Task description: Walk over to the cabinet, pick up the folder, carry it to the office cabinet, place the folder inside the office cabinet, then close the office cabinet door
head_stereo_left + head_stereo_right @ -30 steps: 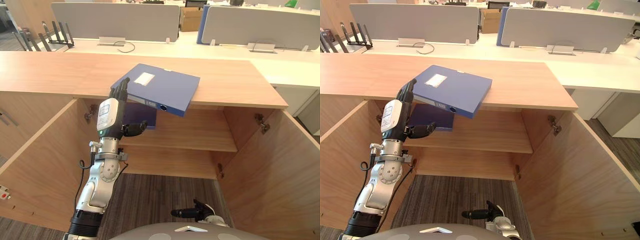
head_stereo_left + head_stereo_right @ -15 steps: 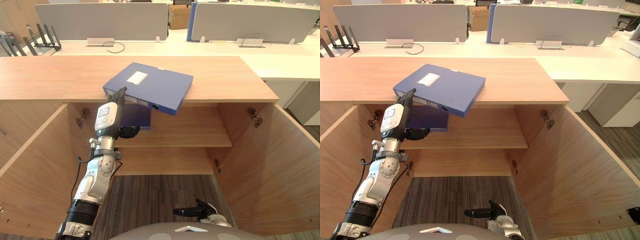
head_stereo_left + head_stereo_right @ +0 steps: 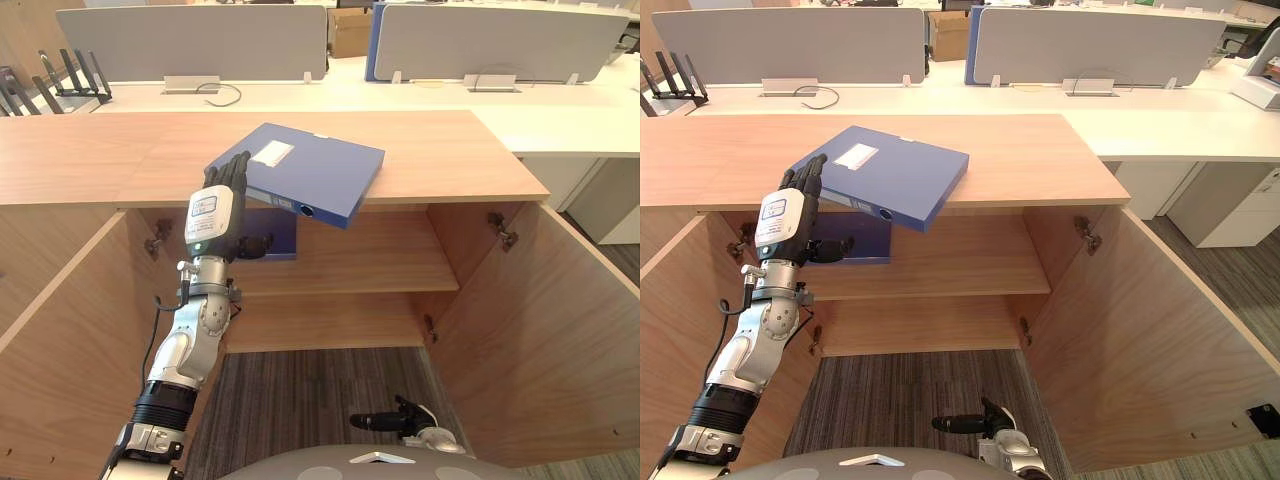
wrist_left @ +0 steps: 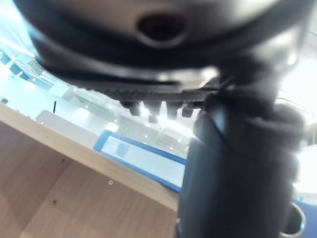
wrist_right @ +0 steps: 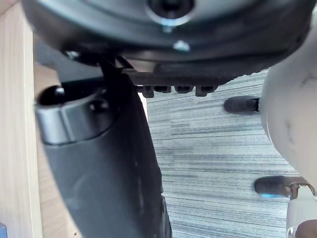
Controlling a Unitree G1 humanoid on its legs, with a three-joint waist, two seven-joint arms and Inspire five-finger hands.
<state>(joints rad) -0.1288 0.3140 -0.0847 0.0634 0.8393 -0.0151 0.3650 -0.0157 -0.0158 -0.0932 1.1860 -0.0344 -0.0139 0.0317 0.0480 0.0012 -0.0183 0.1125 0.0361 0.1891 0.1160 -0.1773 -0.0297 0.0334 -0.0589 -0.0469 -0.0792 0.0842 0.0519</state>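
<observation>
Left robot hand (image 3: 213, 213), fingers straight, thumb spread, at left end of folder (image 3: 310, 172); folder lies crosswise, spine overhanging cabinet (image 3: 100, 160) edge toward robot.

The folder (image 3: 305, 177) lies on the cabinet top (image 3: 100, 160), overhanging the shelf (image 3: 380, 265), left robot hand (image 3: 215, 215) at its corner.

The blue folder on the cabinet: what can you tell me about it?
The blue folder is thick and rigid-looking, with a white label on its cover and a round hole in its spine. It lies closed, askew on the wooden cabinet top, one corner overhanging the front edge. The left hand appears to touch its near corner with straight fingers.
</observation>
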